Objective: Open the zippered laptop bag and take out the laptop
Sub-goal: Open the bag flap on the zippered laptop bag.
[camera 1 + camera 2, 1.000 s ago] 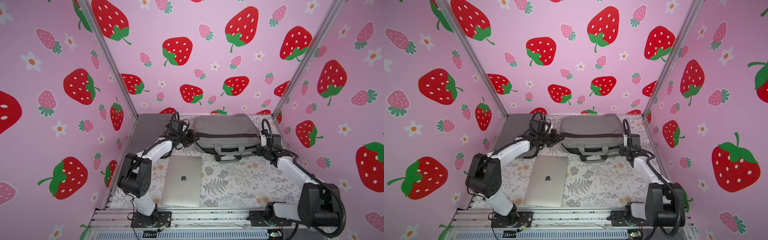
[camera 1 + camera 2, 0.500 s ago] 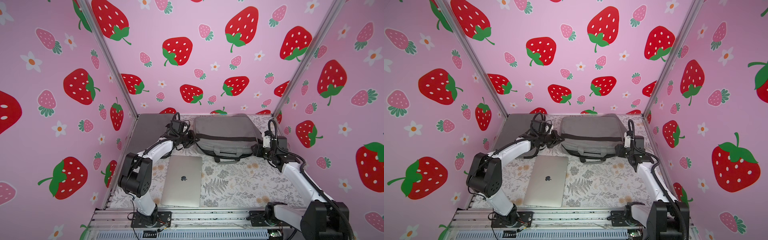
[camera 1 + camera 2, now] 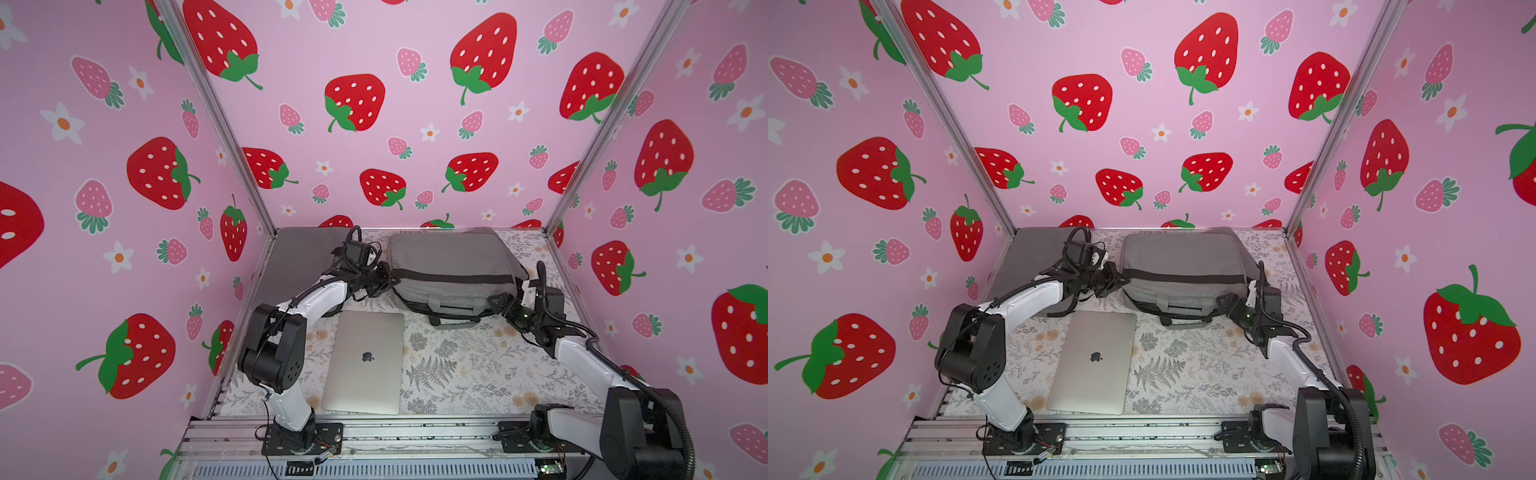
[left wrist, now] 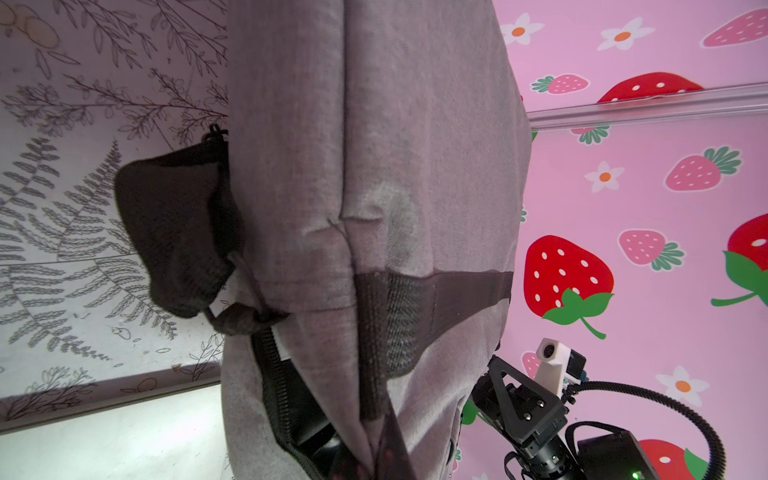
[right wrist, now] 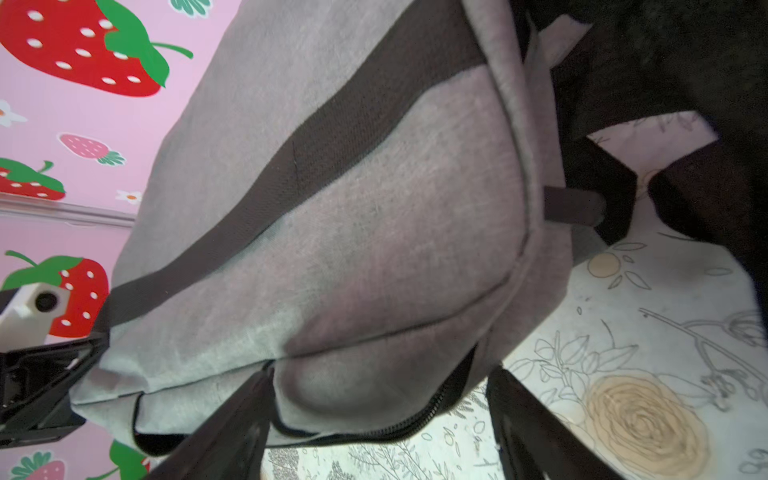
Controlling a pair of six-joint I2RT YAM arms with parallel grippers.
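Top views: both show the laptop (image 3: 365, 361) lying closed and flat on the table (image 3: 478, 374), in front of the bag (image 3: 449, 257) and apart from it, so the main job looks done. The bag sits toward the back wall, its handles facing the robot. The left pincer (image 3: 384, 280) is at the bag's left end and the right pincer (image 3: 498, 302) at its right front corner. With one at each end, I judge they are there to steady the bag.

Left wrist view: the left pincer is closed tight on a fold of the bag's grey cloth beside the zipper (image 4: 274, 382), which gapes onto a dark inside. That pinch would stop the bag sliding. A black strap (image 4: 178, 232) droops at the bag's side.

Right wrist view: the right pincer's fingers (image 5: 232, 419) stand wide apart with the bag's corner between them, gripping nothing that I can see. Whether it is releasing or about to grasp, I cannot tell.

Surface and room: a cloth printed with ferns and flowers covers the table, and a grey mat (image 3: 299, 253) lies at the back left. Pink walls (image 3: 374, 124) with strawberries close in three sides, leaving little room behind the bag.
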